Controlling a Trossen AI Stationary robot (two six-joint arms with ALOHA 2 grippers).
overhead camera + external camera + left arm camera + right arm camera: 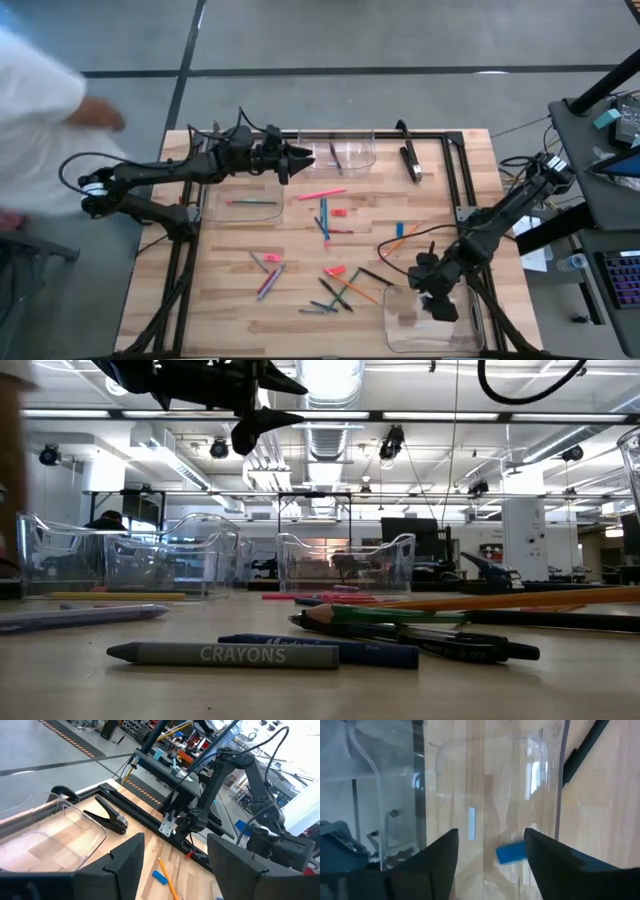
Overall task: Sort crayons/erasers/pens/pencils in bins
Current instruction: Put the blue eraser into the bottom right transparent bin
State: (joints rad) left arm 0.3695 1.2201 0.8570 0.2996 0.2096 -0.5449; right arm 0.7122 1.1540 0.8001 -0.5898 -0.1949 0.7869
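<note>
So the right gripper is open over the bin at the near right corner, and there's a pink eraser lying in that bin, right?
Not quite. The right gripper is open over that bin, but the eraser dropping into it is blue, not pink. The right wrist view shows it between the open fingers, still dropping toward the bin's floor.

Left arm extends along the far side, its tool (298, 160) raised with fingers apart. Right arm reaches to the near right corner, tool (438, 303) pointing down, fingers apart.
</note>
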